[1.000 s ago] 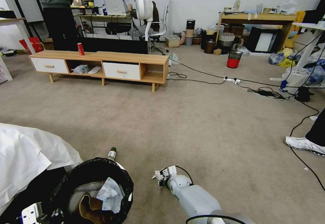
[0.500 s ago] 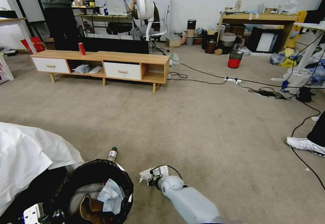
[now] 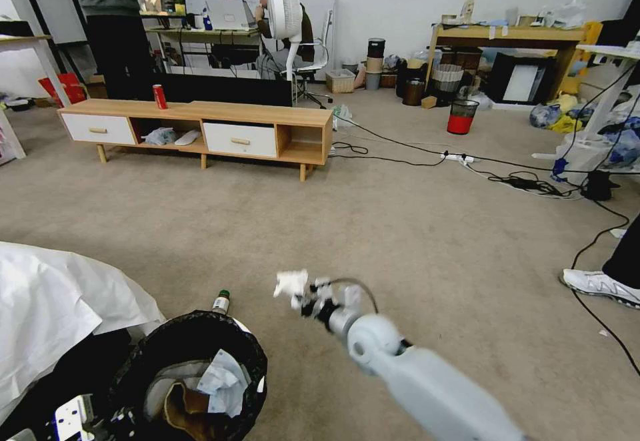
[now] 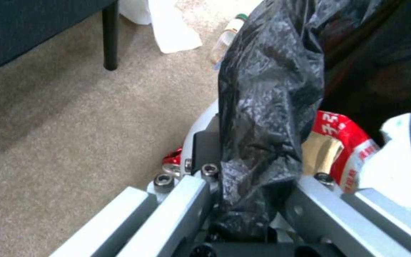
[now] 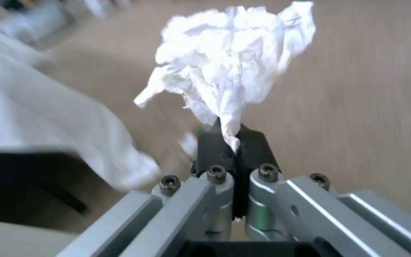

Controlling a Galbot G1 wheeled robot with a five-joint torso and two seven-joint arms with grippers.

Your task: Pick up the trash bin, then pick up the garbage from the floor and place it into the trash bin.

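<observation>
A crumpled tissue (image 5: 232,67) is pinched by the closed right gripper (image 5: 234,142). The bin (image 3: 250,354) at seven o'clock is clamped on its bag-covered rim by the left gripper (image 4: 250,185), partly hidden.

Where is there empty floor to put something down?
The big stretch of carpet between the wooden bench and the right gripper, which is holding a tissue, is bare. It's crowded near the trash bin held by the left gripper, with the bottle and white sheet, and where cables tangle.
</observation>
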